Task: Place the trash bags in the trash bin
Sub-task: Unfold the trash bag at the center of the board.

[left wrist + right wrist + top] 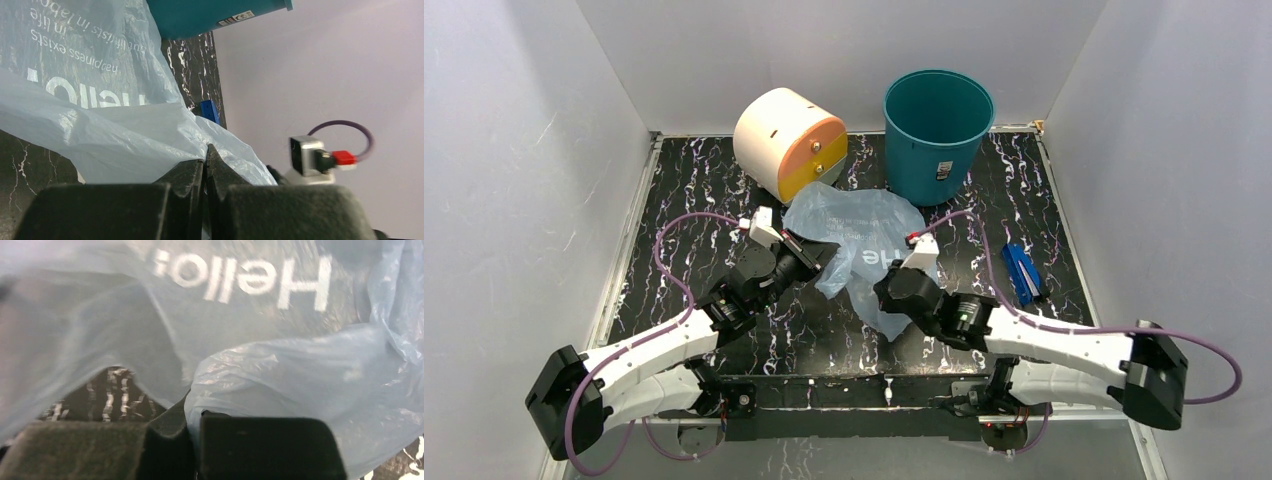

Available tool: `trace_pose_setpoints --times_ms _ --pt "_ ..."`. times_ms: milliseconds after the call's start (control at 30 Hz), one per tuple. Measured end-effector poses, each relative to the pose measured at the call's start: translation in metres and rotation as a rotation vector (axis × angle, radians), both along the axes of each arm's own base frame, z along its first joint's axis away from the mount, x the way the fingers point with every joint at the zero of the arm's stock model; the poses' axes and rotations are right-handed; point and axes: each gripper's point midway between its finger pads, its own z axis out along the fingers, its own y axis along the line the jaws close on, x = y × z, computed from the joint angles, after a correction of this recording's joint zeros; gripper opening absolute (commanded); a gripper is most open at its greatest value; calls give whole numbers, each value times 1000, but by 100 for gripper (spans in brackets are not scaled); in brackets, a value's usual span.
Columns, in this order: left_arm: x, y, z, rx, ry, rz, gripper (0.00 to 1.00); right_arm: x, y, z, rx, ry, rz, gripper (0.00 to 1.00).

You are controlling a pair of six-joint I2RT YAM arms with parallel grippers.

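Note:
The trash bag (856,228) is thin, pale blue and crinkly with white "Hello" lettering, and lies spread on the dark marbled table in front of the trash bin (937,130), a teal round bin standing upright at the back. My left gripper (828,254) is shut on the bag's left edge; in the left wrist view its fingertips (205,152) meet with film (100,135) pinched between them. My right gripper (882,290) is shut on the bag's lower fold, the film (300,375) bunched between its jaws (192,407).
A cream and orange drum-shaped box (789,143) lies on its side left of the bin, touching the bag's back edge. A small dark blue flat object (1022,272) lies at the right. White walls close in the table on three sides.

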Motion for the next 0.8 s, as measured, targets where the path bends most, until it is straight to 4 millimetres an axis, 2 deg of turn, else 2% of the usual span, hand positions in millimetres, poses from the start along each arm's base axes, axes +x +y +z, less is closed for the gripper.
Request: trace_pose_setpoints --times_ms 100,300,400,533,667,733,800 --pt "0 0 0 3 -2 -1 0 0 2 35 93 -66 38 2" --pt "2 -5 -8 16 12 -13 0 -1 3 112 354 -173 138 7" --pt "2 -11 -15 22 24 -34 0 -2 6 136 452 -200 196 8" --pt "1 -19 -16 8 27 -66 0 -4 19 146 525 -180 267 14" --pt "0 -25 -14 -15 28 -86 0 -4 31 132 535 -117 297 18" --pt "0 -26 -11 -27 24 -89 0 -6 35 128 546 -95 310 24" --pt "0 -26 -10 -34 23 -88 0 -8 36 127 558 -81 320 26"
